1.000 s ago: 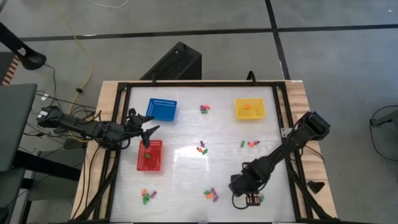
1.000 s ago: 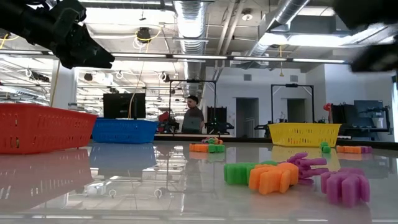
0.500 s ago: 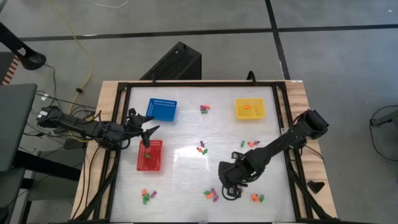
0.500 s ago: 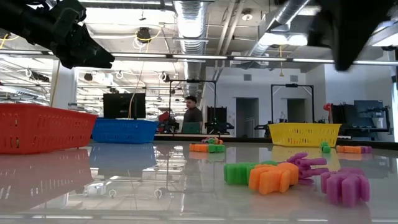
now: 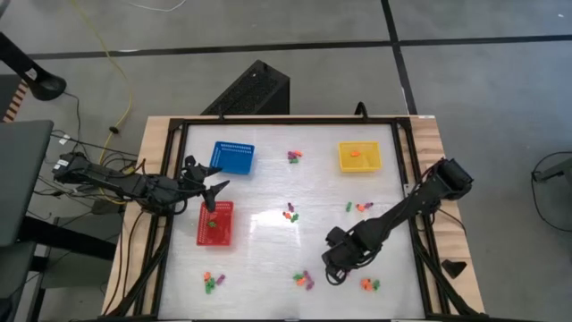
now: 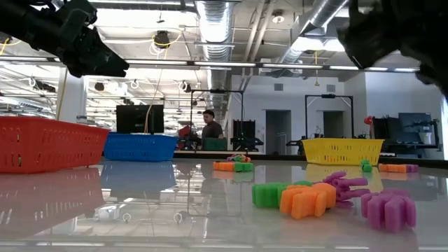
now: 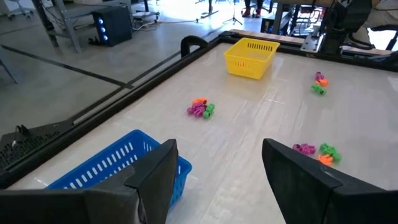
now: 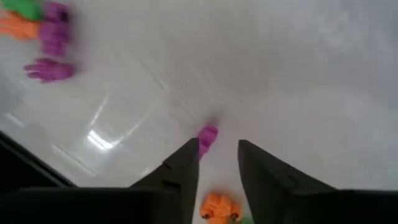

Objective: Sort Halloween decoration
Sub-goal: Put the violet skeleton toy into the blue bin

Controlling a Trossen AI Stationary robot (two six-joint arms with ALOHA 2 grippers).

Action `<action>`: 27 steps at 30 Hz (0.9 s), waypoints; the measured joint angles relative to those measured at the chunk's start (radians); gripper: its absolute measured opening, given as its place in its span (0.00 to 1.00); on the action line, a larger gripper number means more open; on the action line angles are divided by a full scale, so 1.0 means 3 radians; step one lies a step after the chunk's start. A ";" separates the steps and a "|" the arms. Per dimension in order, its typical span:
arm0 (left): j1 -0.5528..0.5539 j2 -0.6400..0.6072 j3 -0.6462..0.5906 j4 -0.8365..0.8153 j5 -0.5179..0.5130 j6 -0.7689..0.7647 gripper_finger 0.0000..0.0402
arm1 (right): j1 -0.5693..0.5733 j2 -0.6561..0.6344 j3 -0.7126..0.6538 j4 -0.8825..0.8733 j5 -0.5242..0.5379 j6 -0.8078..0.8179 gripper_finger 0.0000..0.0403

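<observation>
Since a second ago the right pincer (image 5: 332,275) has swung from the desk's near right corner toward the middle and then back a little, and it now hangs low over the near part of the desk with its fingers (image 8: 186,163) parted by a narrow gap and nothing held between them. The trinkets (image 5: 305,280) lie scattered over the white desk (image 5: 259,241) in small clusters of orange, green and purple: one just left of the right pincer, one (image 5: 368,285) just to its right near the front edge, one (image 5: 212,282) at the near left, one (image 5: 290,215) at the middle, one (image 5: 360,207) right of the middle and one (image 5: 294,156) at the far side between the blue basket (image 5: 233,157) and the yellow basket (image 5: 359,156). An orange trinket lies in the yellow basket, and a green one in the red basket (image 5: 214,223). The left pincer (image 5: 207,190) waits above the desk's left edge between the blue and red baskets, its fingers (image 7: 155,177) spread wide and empty. In the low view a person (image 6: 208,129) stands in the room beyond.
</observation>
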 joint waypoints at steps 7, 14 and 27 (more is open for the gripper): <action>0.0000 0.0000 0.0000 0.0000 -0.0002 0.0007 0.56 | -0.0005 0.0003 -0.0108 0.0310 -0.0150 0.0189 0.54; 0.0000 0.0000 0.0000 0.0000 0.0014 0.0007 0.56 | 0.0052 0.0003 -0.0125 0.0446 -0.0116 0.0343 0.61; 0.0000 0.0000 0.0000 -0.0003 0.0018 0.0007 0.56 | 0.0047 0.0179 -0.0129 0.0446 -0.0096 0.0359 0.61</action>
